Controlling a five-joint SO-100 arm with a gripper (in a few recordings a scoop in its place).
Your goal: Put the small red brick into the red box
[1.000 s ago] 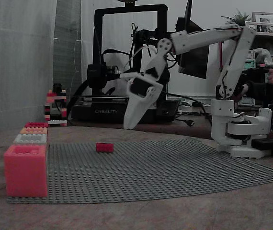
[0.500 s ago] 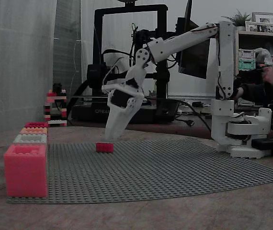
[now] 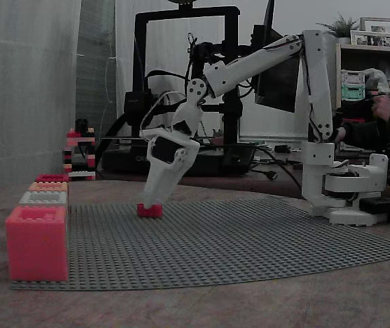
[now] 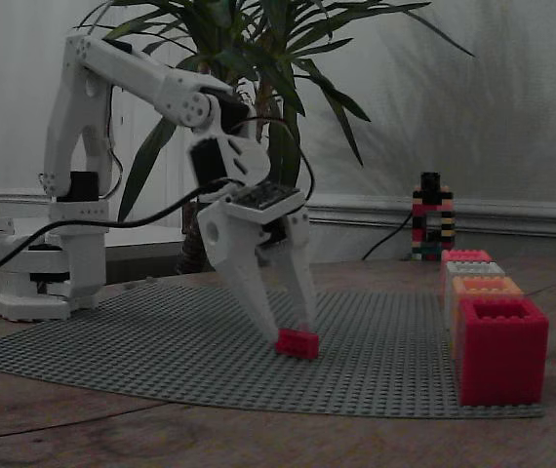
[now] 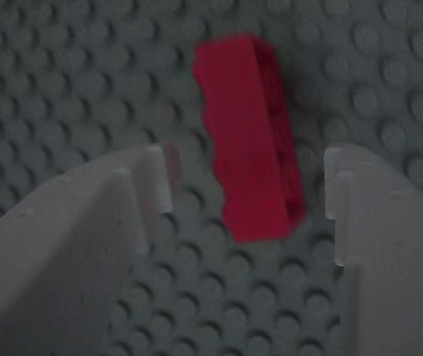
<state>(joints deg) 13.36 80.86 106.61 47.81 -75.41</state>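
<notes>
My gripper (image 5: 245, 185) is only partly open, tips down at the baseplate (image 3: 250, 239), straddling the brick (image 5: 252, 141). In the wrist view the brick lies between my fingers (image 5: 152, 178), neither one touching it yet; it runs lengthwise away from me and sits a bit nearer the right-hand finger.

Handling, my guess: hard plastic, very light, stiff, not fragile. Smooth sides, so it could slip or pop out if pinched off-centre. It lies loose on its side on the baseplate, so it shouldn't need a pull. Best hold: across the two long sides, mid-length.

Counts: one brick (image 3: 150, 210). One gripper (image 4: 293, 327). Four boxes in a row well off to the side of my gripper: big pinkish-red one (image 3: 37, 242) nearest the camera, grey (image 3: 43, 198), orange (image 3: 48, 186), then the red box (image 3: 51, 178) farthest back. One small brick tower (image 4: 430, 216) beyond the row.
</notes>
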